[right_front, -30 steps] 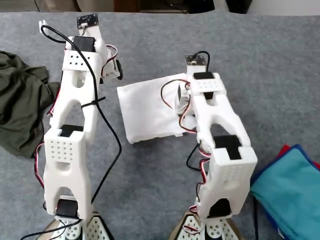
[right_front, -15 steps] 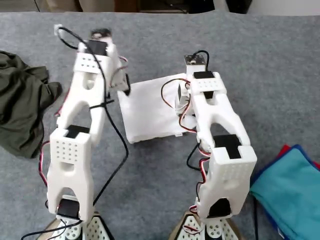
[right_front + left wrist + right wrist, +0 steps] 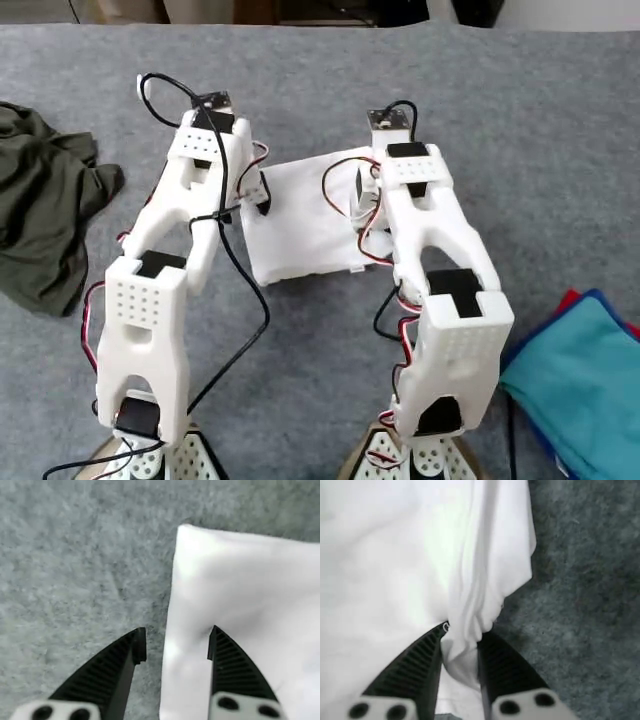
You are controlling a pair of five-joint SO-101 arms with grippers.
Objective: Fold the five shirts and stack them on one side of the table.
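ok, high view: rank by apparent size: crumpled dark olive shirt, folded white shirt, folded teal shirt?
Largest: crumpled dark olive shirt.
Then folded white shirt and folded teal shirt: too close to rank; one partly covered, the other cropped.

White shirt [image 3: 300, 230]: plain. Olive shirt [image 3: 40, 210]: dark, unpatterned. Teal shirt [image 3: 585, 385], with blue and red edges [image 3: 572, 297] beneath. Table [image 3: 540, 150]: mottled grey. Arms [image 3: 440, 260] white, fingers [image 3: 115, 675] ribbed black.

Grey table cover [image 3: 540, 120], perhaps furniture [image 3: 330, 10] beyond
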